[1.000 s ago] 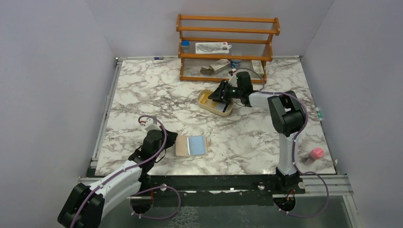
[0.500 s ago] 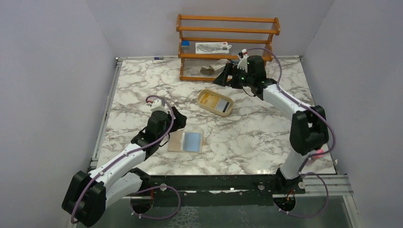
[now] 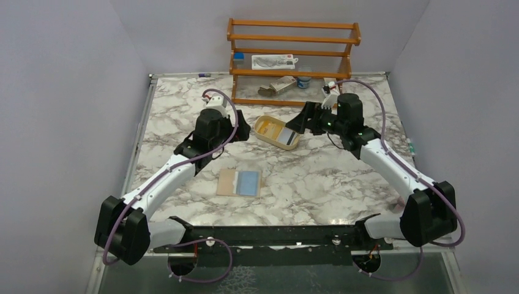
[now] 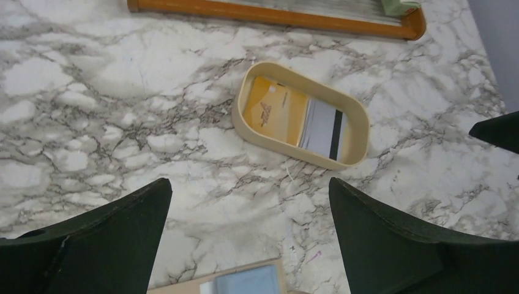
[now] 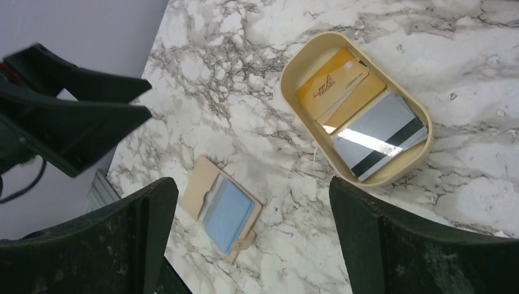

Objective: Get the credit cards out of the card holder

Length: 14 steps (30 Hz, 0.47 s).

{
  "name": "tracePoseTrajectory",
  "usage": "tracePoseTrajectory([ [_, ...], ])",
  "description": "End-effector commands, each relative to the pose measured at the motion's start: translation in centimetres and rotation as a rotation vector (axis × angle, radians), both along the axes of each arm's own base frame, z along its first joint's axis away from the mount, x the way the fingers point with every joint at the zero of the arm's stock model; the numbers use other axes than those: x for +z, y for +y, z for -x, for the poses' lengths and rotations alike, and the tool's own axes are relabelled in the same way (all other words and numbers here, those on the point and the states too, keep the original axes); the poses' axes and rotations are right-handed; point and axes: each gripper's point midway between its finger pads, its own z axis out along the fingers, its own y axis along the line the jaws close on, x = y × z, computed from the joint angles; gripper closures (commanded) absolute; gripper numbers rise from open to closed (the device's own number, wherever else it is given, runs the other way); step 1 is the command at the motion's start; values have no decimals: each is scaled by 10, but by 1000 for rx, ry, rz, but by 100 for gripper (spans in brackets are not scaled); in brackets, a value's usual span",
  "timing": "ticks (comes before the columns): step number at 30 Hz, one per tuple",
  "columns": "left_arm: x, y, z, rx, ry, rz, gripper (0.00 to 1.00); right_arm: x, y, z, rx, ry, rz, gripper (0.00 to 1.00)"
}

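Fingers point(image 4: 92, 245) spread, tan card holder point(image 3: 240, 183) lying open

Legible text: none | yellow-orange card point(image 5: 333, 82): print unreadable

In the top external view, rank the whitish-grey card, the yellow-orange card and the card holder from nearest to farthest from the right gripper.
Measured from the right gripper:
1. The whitish-grey card, at the right end of the tray, just beside the gripper.
2. The yellow-orange card, at the tray's left end.
3. The card holder, lying open toward the near edge, farther left.
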Motion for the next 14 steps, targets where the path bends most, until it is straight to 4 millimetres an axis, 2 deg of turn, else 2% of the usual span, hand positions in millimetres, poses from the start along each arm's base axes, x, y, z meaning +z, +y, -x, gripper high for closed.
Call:
tracePoseTrajectory([
  [1, 31, -5, 0, -122, -69, 17, 1, -2, -12, 15, -28, -15, 15, 0],
  [7, 47, 10, -1, -116, -114, 23, 1, -4, -27, 21, -84, -50, 53, 0],
  [14, 63, 20, -2, -99, -148, 14, 1, -3, -31, 21, -96, -50, 79, 0],
])
